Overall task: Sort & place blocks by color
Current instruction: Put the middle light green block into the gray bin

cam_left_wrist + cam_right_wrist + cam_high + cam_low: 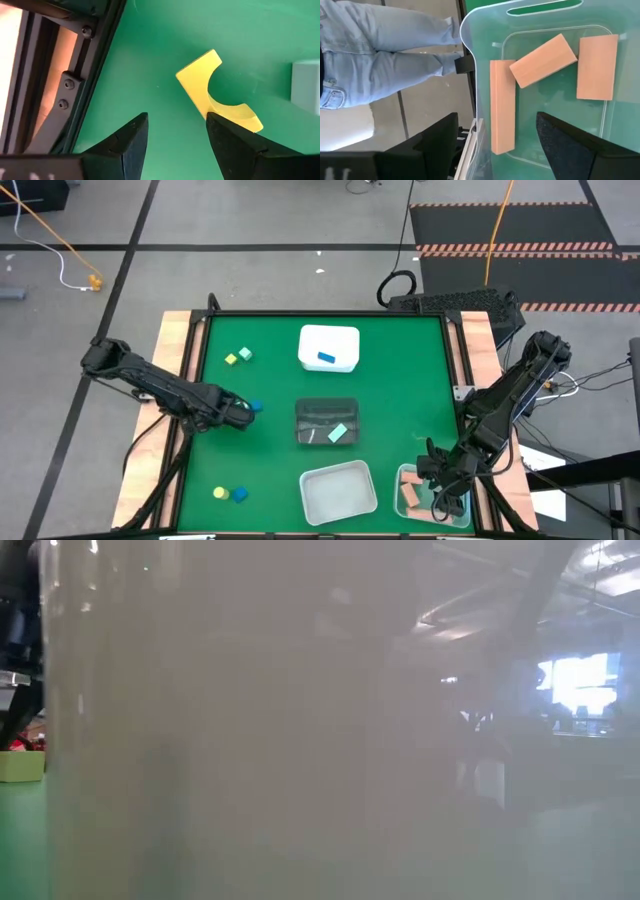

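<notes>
My left gripper hangs low over the table's left middle, open. A yellow block with an arched cut-out lies on the mat just ahead of it, and a blue block lies beside it. My right gripper is open above a clear tub at the near right. That tub holds three salmon bars. Other blocks lie loose on the mat: a yellow and a green one at the far left, a yellow and a blue one at the near left. My left gripper has one finger standing over the yellow block's near end. I cannot tell whether it touches it. The block lies flat on the mat, and the other finger stands well apart from it.
A white tub at the far middle holds a blue block. A dark tub at the centre holds a mint block. A pale tub stands at the near edge and fills the low view. A person's legs show beyond the table's near side.
</notes>
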You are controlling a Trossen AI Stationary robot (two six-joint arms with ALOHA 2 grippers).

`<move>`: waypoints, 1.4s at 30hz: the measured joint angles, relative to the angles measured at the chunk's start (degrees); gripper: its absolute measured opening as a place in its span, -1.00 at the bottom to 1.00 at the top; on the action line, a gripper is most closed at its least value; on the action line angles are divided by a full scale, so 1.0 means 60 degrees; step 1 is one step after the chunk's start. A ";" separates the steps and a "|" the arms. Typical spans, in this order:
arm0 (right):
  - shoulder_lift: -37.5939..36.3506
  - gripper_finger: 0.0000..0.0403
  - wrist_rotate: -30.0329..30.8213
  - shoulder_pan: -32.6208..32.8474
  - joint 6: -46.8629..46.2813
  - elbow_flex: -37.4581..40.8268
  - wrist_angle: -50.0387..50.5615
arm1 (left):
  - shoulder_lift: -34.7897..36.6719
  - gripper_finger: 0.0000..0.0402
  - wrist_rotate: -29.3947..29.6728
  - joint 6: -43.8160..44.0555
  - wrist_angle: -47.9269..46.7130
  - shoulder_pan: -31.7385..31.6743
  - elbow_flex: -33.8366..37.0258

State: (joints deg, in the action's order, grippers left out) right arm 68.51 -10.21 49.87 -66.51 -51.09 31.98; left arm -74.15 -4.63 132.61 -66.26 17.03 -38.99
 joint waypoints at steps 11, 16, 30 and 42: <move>0.0000 0.27 -0.0002 0.0000 0.0279 0.0000 0.0001 | 0.0015 0.02 0.0108 0.0175 0.0110 0.0001 -0.0060; 0.0000 0.27 0.0009 0.0000 0.0279 0.0000 -0.0002 | 0.0017 0.02 0.0134 0.0118 0.0169 0.0001 -0.0060; -0.0076 0.27 0.0283 -0.0187 0.0633 0.0000 0.0020 | 0.0295 0.02 0.1032 0.0640 -0.0033 0.0052 -0.0066; -0.0076 0.27 0.0950 -0.0186 0.0811 0.0000 -0.0005 | 0.0289 0.02 0.1024 0.1134 0.1410 0.0052 0.1053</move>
State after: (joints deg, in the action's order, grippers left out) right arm 68.05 -4.51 48.75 -61.65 -51.09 31.94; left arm -72.42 1.52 139.42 -57.80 17.34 -32.67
